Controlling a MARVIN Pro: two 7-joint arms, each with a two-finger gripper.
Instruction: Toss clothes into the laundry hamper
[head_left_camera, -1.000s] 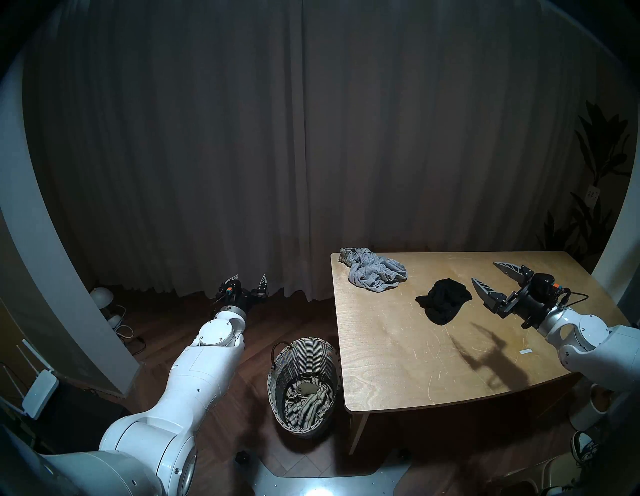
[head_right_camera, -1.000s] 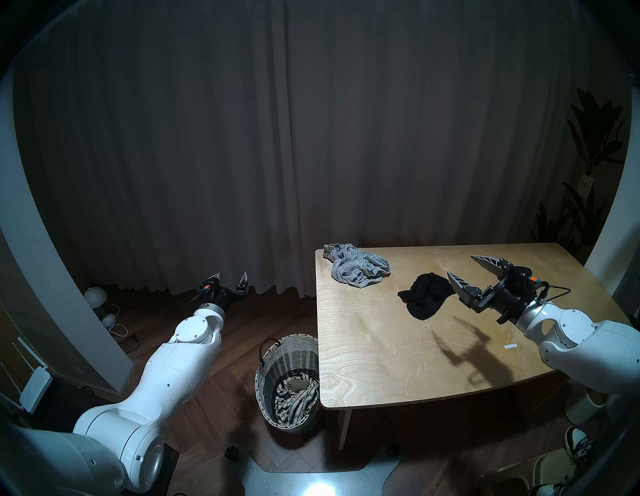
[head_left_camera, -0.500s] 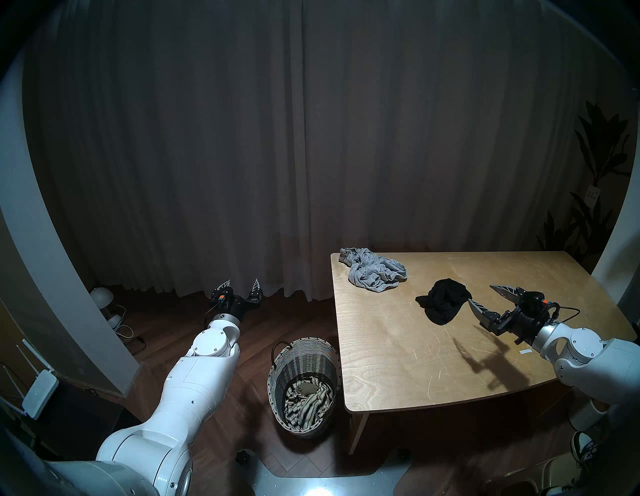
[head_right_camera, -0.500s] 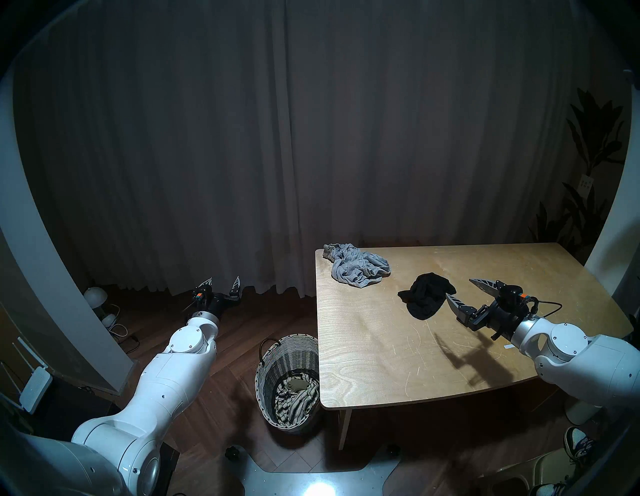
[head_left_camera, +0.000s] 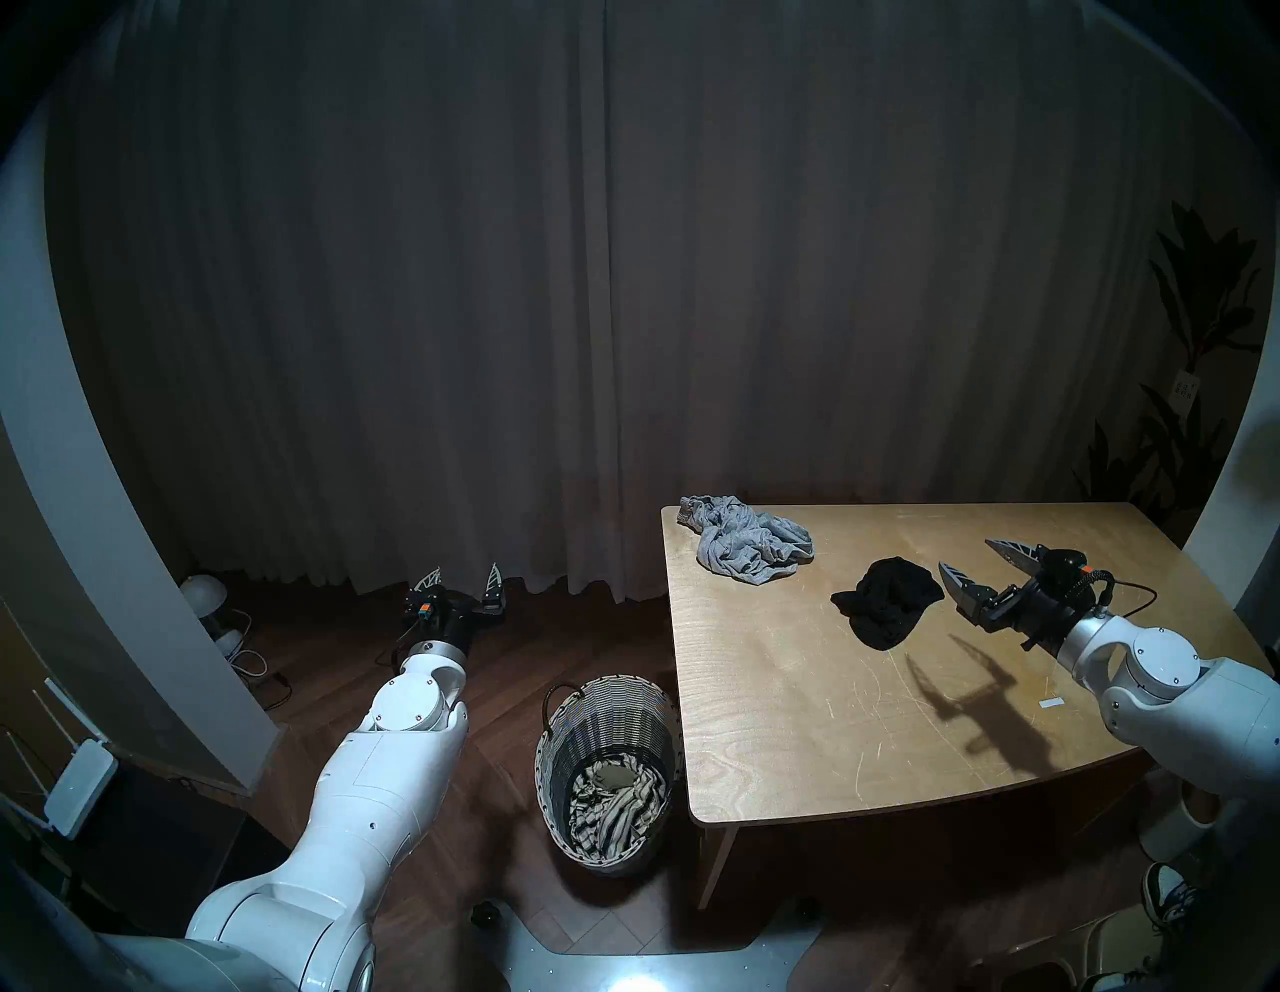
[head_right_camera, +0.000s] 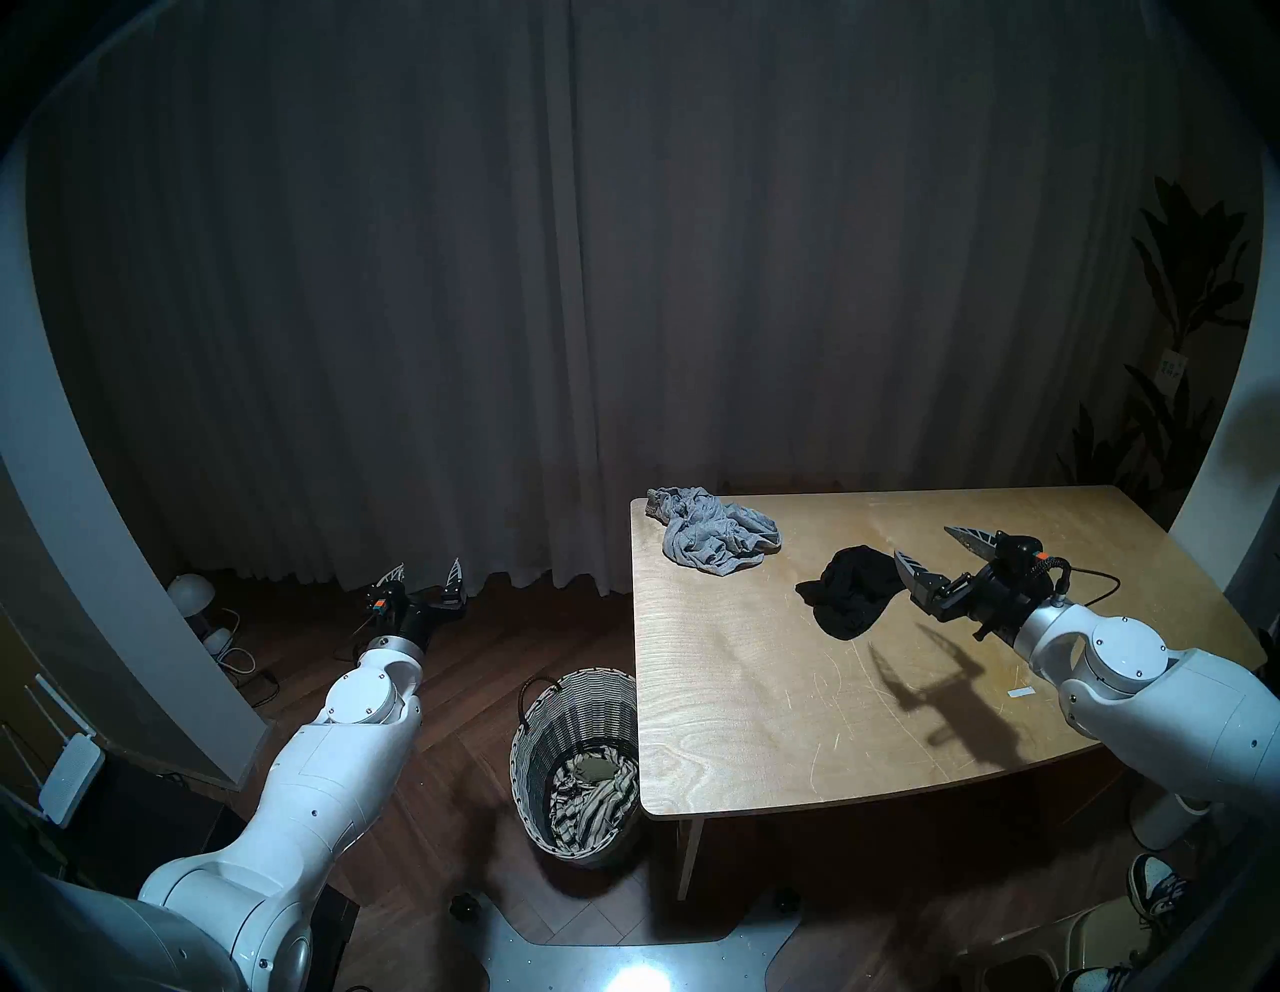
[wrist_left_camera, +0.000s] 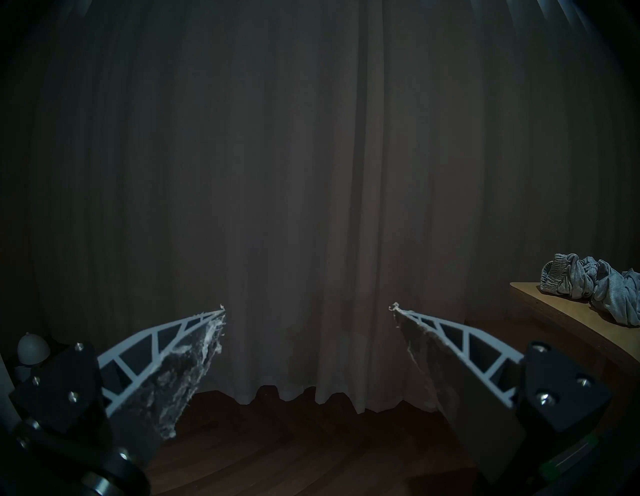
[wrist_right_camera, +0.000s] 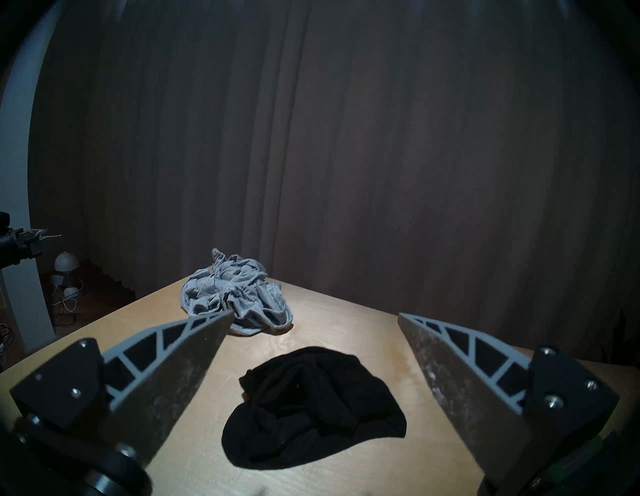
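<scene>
We take the black garment (wrist_right_camera: 313, 408) as our landmark, lying crumpled on the surface (head_left_camera: 796, 727). Nearest us, the laundry hamper (head_left_camera: 609, 734) stands upright on the floor, well to the left of and nearer than the black garment, just beside the surface's left edge, with the striped garment (head_left_camera: 613, 807) and a small tan piece (head_left_camera: 616, 774) already inside.

The right pincer (head_left_camera: 966, 554) hangs released and empty just right of the black garment, level, its jaws spread wide to either side of the heap in the wrist view. We judge the step in hand to be the reach for this piece. To do it well we should dip the tips toward the surface and close on the raised middle of the heap, not the thin flat hem, so the whole cloth lifts at once.

The heap's long axis runs from near-left to far-right; it has no clear heading.

Beyond and left of it, the grey garment (head_left_camera: 751, 544) sits at the surface's far left corner. The left pincer (wrist_left_camera: 308, 311) is released and empty, far to the left over the floor.
</scene>
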